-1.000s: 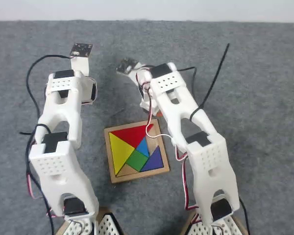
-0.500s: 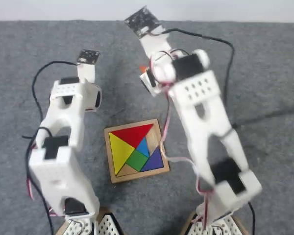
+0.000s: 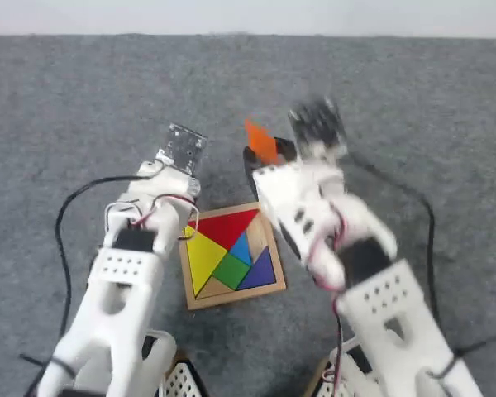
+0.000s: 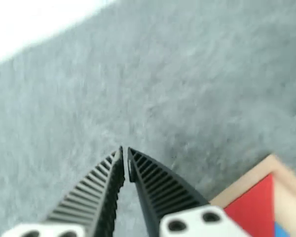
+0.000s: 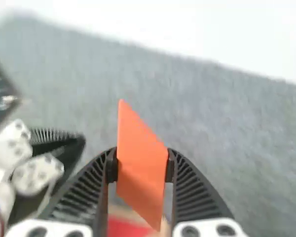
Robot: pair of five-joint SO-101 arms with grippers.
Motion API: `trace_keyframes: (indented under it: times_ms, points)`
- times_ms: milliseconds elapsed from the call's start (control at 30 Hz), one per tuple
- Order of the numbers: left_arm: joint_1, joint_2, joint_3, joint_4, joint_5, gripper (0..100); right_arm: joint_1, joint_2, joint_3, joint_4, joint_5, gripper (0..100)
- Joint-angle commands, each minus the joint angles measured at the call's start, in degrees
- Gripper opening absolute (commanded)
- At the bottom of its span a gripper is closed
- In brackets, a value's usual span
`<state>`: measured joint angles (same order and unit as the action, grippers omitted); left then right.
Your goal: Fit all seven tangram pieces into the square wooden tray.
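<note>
Left gripper has its jaws closed tip to tip and is angled downward. Right gripper is clamped on the orange piece; the piece stands upright between both jaws and sticks out past the fingertips. Left arm and right arm are both stretched forward, side by side. The left gripper sits near the right gripper, off to one side.

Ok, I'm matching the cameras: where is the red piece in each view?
High view: red piece in the far half of the tray, between the arms.
Left wrist view: in the tray corner beside the left end effector.
Right wrist view: seemingly the blurred red sliver behind the orange piece in the right end effector.
Shared landmark: the tray's wooden rim.
</note>
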<state>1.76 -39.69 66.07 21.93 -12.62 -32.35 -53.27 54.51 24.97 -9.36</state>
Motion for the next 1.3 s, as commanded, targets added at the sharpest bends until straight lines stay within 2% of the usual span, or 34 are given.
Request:
trace_keyframes:
  times_ms: [0,100,200,367,533,700,833,933,1100,1267]
  points:
    - [2.81,-6.15,-0.31,-1.58,0.0,1,-0.57,-9.98,12.75,-20.79,-5.71,0.7]
    - [6.59,-8.0,-0.04,-1.58,0.44,1,-1.98,-12.44,13.54,-21.67,-9.49,0.7]
    - [9.23,-10.2,0.4,-1.93,5.98,3,-2.33,-14.55,13.01,-22.11,-13.71,0.7]
    - [10.2,-18.46,3.21,0.26,14.86,15,-2.07,-17.8,10.81,-22.2,-18.81,0.7]
    - [16.62,-34.02,4.7,10.46,18.29,16,-2.15,-20.26,9.14,-21.41,-30.51,0.6]
    - [20.84,-53.8,7.25,17.32,24.62,16,-5.05,-23.96,5.8,-12.35,-33.05,0.6]
    - [22.95,-65.76,6.9,26.29,24.97,16,-8.57,-25.89,1.41,-1.1,-36.4,0.6]
    - [24.62,-64.18,4.35,28.92,24.88,16,-10.15,-25.63,-2.99,7.87,-34.9,0.6]
    - [24.53,-63.91,3.12,29.01,24.62,16,-14.73,-26.15,-6.86,18.86,-27.43,0.6]
    - [19.25,-63.91,2.86,28.75,24.7,16,-16.57,-26.24,-8.09,22.2,-25.41,0.6]
